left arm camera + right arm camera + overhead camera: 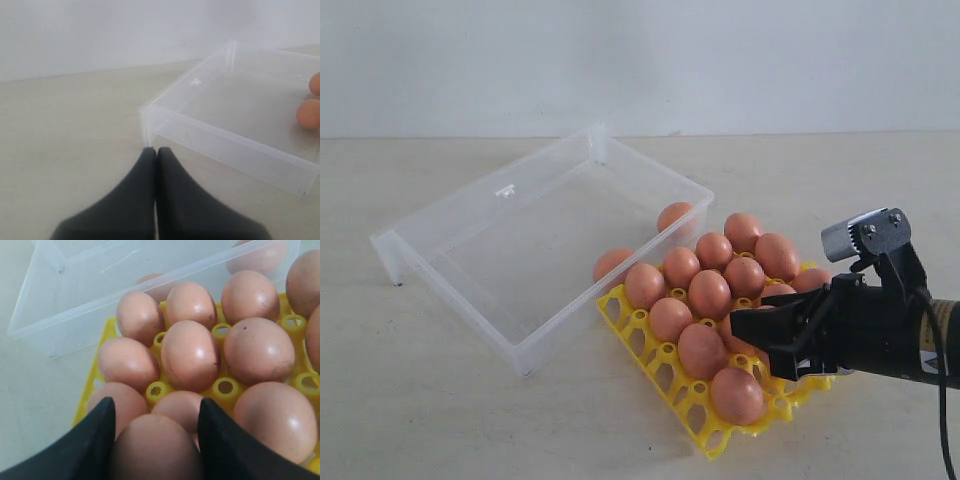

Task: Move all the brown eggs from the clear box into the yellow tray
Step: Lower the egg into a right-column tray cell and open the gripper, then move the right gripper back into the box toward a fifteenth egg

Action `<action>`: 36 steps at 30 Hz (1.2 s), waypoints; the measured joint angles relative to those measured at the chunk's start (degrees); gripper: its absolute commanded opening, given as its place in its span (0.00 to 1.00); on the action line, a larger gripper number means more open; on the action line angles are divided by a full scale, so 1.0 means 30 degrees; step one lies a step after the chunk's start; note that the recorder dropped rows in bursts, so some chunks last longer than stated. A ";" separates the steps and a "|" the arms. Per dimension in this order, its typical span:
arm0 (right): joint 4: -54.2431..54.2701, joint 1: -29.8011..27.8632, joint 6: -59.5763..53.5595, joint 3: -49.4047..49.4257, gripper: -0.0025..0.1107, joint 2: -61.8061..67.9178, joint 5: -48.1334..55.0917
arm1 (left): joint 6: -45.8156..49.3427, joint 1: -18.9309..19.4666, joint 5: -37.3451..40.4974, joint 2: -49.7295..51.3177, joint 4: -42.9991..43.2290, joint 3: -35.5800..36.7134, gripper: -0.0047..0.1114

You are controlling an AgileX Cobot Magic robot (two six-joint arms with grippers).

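My right claw (156, 405) pinches an egg (155, 450) above the tray (712, 440), four o'clock of the box (520, 250); left claw (156, 150) pressed together.

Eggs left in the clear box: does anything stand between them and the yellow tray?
Yes. Two eggs lie inside the clear box, and its low side wall stands between them and the yellow tray. They would likely need lifting over it.

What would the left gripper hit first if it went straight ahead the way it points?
Probably the clear box, whose near corner sits just ahead of the shut left gripper, though depth is hard to judge.
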 measured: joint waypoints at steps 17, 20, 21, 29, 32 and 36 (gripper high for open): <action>0.0479 0.0000 0.0000 0.0000 0.55 0.0000 -0.0327 | 0.0000 0.0000 0.0000 0.0000 0.0000 0.0000 0.00; 0.1259 0.0000 0.0000 0.0000 0.55 0.0008 -0.1817 | 0.0000 0.0000 0.0000 0.0000 0.0000 0.0000 0.00; 0.1674 0.0000 0.0000 0.0000 0.55 0.0008 -0.2817 | 0.0000 0.0000 0.0000 0.0000 0.0000 0.0000 0.00; 0.4107 0.0630 0.2938 -0.3898 0.42 -0.0432 -0.6598 | 0.0000 0.0000 0.0000 0.0000 0.0000 0.0000 0.00; 0.3172 0.2219 0.3602 -0.7769 0.23 -0.0838 -0.4544 | 0.0000 0.0000 0.0000 0.0000 0.0000 0.0000 0.00; -0.0809 0.6258 0.3837 -1.3075 0.02 -0.0870 0.3351 | 0.0000 0.0000 0.0000 0.0000 0.0000 0.0000 0.00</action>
